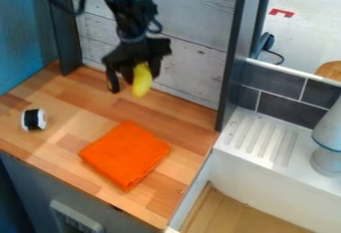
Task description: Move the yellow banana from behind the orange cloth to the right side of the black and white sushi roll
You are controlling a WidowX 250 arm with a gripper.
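A black robot arm (133, 13) comes in from the top edge, left of centre, in front of whitish wall boards (190, 43). Its gripper (134, 77) points down over the far part of a wooden table (60, 145), and appears clamped on a smooth, rounded yellow thing (142, 81). The grip seems to be at the upper end, which would explain why the rest hangs down, nearly upright, between gripper and wood. Whether its lower tip touches the table, I cannot tell.

Nearer, in the middle of the table, is an orange cloth (125, 155), folded into a thick square and turned cornerwise; its folds probably make it compact and let it lie flat. At the left, well apart from the cloth, is a small black-and-white object (33, 120), rounded like a short roll; what it rests on, side or end, is unclear.

To the right, past a dark upright post (232, 53), a white sink (250, 184) has a grooved ledge (263, 137). A pale, waisted container (327, 145) stands upright at its right end, likely steady because its base is wide
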